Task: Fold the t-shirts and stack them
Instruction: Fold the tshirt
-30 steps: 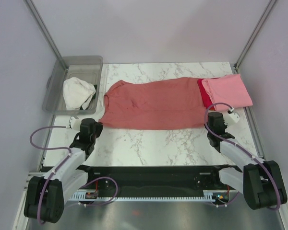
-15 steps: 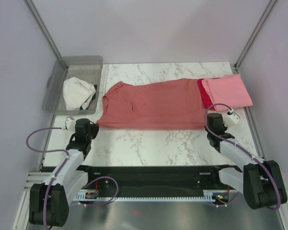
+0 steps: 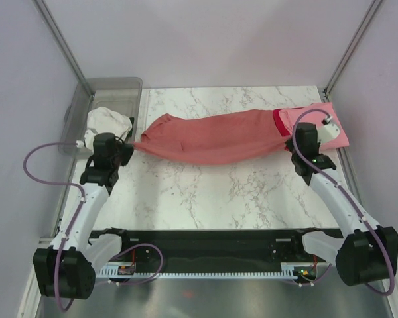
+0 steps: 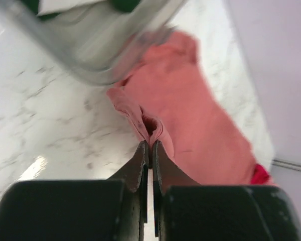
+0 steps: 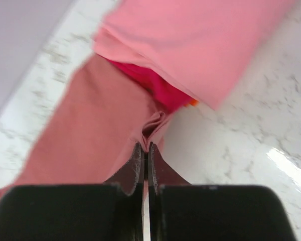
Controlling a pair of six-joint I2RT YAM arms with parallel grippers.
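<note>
The dusty salmon-red t-shirt [image 3: 209,138] stretches across the table, lifted at both near corners. My left gripper [image 3: 125,149] is shut on its left corner, seen pinched in the left wrist view [image 4: 149,131]. My right gripper [image 3: 293,142] is shut on its right corner, seen pinched in the right wrist view [image 5: 151,126]. The light pink t-shirt [image 3: 318,118] lies folded at the far right on top of the bright red t-shirt [image 3: 279,123], which shows only as a strip. Both also show in the right wrist view: pink [image 5: 200,40], red [image 5: 160,88].
A clear plastic bin [image 3: 109,93] stands at the far left holding a white cloth [image 3: 106,122]; its corner is close to my left gripper in the left wrist view [image 4: 98,55]. Metal frame posts rise at both back corners.
Both grippers have risen and moved away from the arm bases, lifting the salmon-red shirt's near edge. The shirt is still stretched between them, its near edge now sagging in a curve.
</note>
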